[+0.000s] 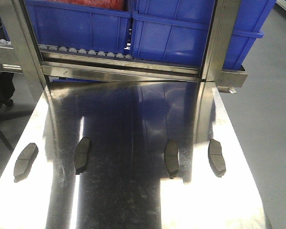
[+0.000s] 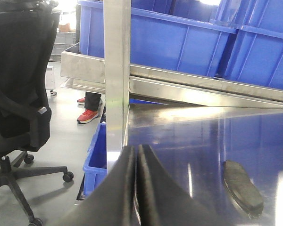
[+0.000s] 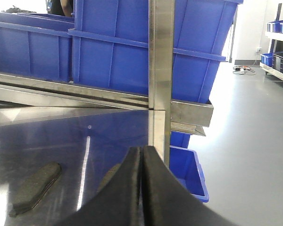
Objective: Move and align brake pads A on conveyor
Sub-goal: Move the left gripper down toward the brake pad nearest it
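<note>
Several brake pads A lie flat in a row on the shiny steel tabletop [image 1: 133,109]: one at the far left [image 1: 26,161], one left of centre [image 1: 83,154], one right of centre [image 1: 171,157], one at the far right [image 1: 216,156]. No conveyor belt shows in any view. My left gripper [image 2: 137,155] is shut with nothing in it, hovering at the table's left edge; a pad [image 2: 243,188] lies to its right. My right gripper [image 3: 141,153] is shut and empty near the right edge; one pad [image 3: 35,187] lies to its left, another [image 3: 114,173] is half hidden behind the fingers.
Blue bins [image 1: 86,24] sit on a sloped roller rack [image 1: 86,51] at the back, framed by steel posts [image 1: 221,38]. A black office chair [image 2: 19,94] stands left of the table. Blue crates rest on the floor at both sides [image 2: 96,160] [image 3: 188,169].
</note>
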You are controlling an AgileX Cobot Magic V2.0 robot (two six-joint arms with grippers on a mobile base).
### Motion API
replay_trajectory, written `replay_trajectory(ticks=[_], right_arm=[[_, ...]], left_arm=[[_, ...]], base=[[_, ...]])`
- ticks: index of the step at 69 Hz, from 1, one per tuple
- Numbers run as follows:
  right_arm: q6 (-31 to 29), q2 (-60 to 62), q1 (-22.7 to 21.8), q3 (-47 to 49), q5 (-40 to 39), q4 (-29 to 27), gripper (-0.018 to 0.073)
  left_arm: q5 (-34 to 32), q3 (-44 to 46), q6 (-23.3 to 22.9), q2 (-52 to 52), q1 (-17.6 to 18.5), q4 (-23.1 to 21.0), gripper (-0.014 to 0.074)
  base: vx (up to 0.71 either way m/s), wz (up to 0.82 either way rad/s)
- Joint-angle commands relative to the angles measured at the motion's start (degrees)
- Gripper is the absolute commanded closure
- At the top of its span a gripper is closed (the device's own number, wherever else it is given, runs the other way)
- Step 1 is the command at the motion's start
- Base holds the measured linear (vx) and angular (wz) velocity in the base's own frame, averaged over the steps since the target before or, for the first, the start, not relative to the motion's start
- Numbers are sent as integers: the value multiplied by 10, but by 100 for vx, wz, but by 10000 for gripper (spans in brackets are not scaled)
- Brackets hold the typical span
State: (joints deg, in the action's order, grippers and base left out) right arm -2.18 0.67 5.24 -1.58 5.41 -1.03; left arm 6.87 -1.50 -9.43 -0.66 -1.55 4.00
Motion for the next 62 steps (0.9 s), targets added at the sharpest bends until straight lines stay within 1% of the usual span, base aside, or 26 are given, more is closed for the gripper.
replay_trajectory(ticks=[1,5,11,14,23,30,33,36,41,49,53,62], right_arm=[[0,8,-4,-3,-41,5,569],[0,8,-4,-3,-41,5,569],[0,8,-4,-3,-41,5,569],[0,8,-4,-3,-41,5,569],[0,8,-4,-3,-41,5,569],[0,8,-4,-3,-41,5,569],[0,8,-4,-3,-41,5,569],[0,8,-4,-3,-41,5,569],[0,8,-4,-3,-41,5,569],[0,8,-4,-3,-41,5,569],[0,8,-4,-3,-41,5,569],[0,8,-4,-3,-41,5,569]], left_arm=[[-42,-14,-1,-8,0,-1,602],[-45,-14,-1,-8,0,-1,602],[-77,-4,-5,-8,0,-1,602],[-83,10,-5,-8,0,-1,602],[-65,80,-5,10,0,-1,602],[-22,147,4,64,0,0,602],[8,174,13,88,0,0,602],[39,200,22,114,0,0,602],[108,246,44,156,0,0,602],[198,291,45,224,0,-1,602],[209,297,44,248,0,-1,602],[210,297,43,278,0,-1,602]], base=[[0,0],[0,0],[0,0],[0,0],[0,0],[0,0],[0,0],[0,0],[0,0],[0,0],[0,0],[0,0]])
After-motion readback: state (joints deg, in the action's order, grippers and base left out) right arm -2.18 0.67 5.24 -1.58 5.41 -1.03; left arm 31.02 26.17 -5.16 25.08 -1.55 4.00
